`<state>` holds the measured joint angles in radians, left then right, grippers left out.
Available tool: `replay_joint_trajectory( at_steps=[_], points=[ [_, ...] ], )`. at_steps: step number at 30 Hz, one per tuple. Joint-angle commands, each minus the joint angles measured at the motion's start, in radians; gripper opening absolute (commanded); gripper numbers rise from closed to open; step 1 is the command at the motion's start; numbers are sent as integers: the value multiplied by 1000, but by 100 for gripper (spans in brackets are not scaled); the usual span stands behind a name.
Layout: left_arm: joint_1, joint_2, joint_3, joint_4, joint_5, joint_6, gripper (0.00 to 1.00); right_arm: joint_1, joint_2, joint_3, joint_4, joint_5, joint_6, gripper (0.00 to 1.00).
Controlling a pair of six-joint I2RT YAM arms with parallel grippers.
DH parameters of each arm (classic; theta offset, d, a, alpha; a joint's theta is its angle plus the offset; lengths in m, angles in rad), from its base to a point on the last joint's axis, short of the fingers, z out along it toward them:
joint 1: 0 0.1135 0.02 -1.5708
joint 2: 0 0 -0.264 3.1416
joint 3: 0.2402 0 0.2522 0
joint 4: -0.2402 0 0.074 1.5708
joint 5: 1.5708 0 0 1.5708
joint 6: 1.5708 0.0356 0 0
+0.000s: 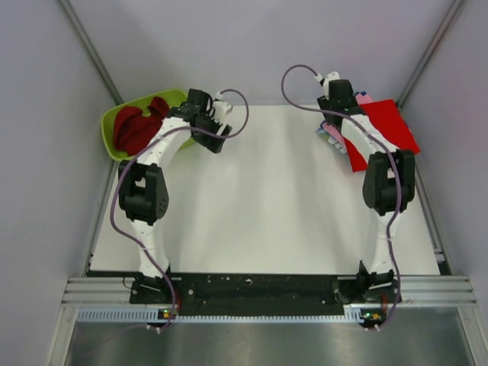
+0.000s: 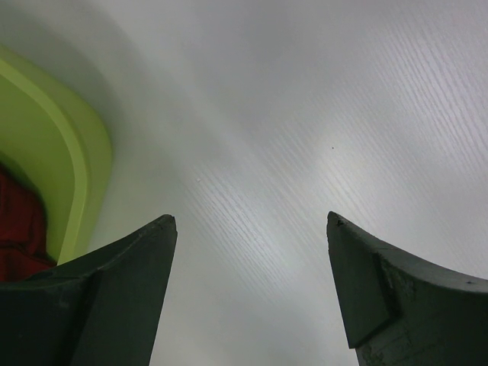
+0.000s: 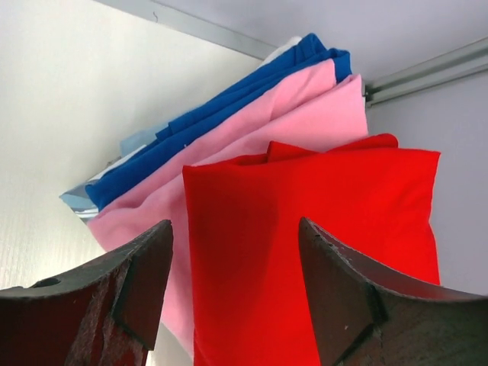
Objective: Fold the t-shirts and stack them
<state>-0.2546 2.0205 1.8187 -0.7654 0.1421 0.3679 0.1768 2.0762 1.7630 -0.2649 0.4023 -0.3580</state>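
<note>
Top external view gives me the relation that matters. The crumpled dark red cloth t-shirt (image 1: 137,128) lies inside the lime-green plastic tub (image 1: 109,143), at 9 o'clock from my left gripper (image 1: 213,137), near but not touching. My left arm is clearly the nearer one; my right arm works at the other side of the white tabletop (image 1: 274,198).

The shirt is a bunched heap that runs roughly from 1 o'clock to 7 o'clock in the tub, so I cannot name a true long axis or find a collar. In the left wrist view my left gripper is spread wide with nothing between the fingers. Only bare tabletop is below it, and the tub's rim with a little red cloth sits at 8 o'clock.

My right gripper (image 3: 235,229) is also spread and holds nothing. It hangs over the folded bright red t-shirt (image 3: 320,229), which lies on the folded pink t-shirt (image 3: 305,114) and the folded blue t-shirt (image 3: 229,107).

I judge that the next move belongs to the left gripper: toward 9 o'clock, over the rim and down into the heap.
</note>
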Motion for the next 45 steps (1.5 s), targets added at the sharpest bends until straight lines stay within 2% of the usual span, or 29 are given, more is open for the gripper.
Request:
replay_joint_trajectory(
  at_steps=[1, 4, 5, 7, 11, 13, 20, 28, 33, 34, 35, 37, 39, 40, 43, 45],
  points=[
    [6, 18, 45, -11, 22, 8, 84, 12, 28, 82, 93, 23, -56, 65],
    [6, 26, 60, -20, 27, 8, 84, 13, 68, 108, 99, 44, -78, 63],
    [6, 30, 63, -25, 24, 9, 84, 13, 85, 118, 101, 67, -85, 58],
    [8, 30, 65, -25, 24, 9, 84, 13, 105, 133, 101, 101, -99, 44],
    [8, 32, 70, -28, 21, 14, 84, 19, 93, 135, 107, 102, -116, 8],
    [8, 33, 76, -28, 21, 16, 84, 27, 81, 133, 122, 112, -146, 0],
    [8, 40, 85, -38, 30, 17, 84, 75, -16, 81, 210, 84, -249, 0],
    [11, 43, 83, -41, 36, 20, 84, 104, -82, -57, 280, 0, -357, 0],
    [12, 44, 80, -46, 36, 23, 84, 99, -61, -82, 320, 102, -341, 0],
    [12, 44, 79, -45, 36, 25, 84, 93, -48, -68, 322, 118, -334, 1],
    [14, 44, 77, -48, 36, 25, 84, 84, -38, -50, 310, 124, -325, 7],
    [14, 44, 74, -51, 37, 28, 84, 67, -21, -19, 268, 98, -274, 27],
    [15, 43, 67, -52, 36, 29, 84, 62, -22, -13, 214, 47, -246, 51],
    [15, 40, 65, -52, 36, 31, 84, 62, -30, -11, 190, 5, -237, 57],
    [17, 43, 64, -48, 37, 31, 84, 62, -71, -13, 113, -147, -185, 68],
    [17, 47, 71, -48, 43, 31, 84, 55, -129, -37, 107, -224, -129, 70]
  ],
)
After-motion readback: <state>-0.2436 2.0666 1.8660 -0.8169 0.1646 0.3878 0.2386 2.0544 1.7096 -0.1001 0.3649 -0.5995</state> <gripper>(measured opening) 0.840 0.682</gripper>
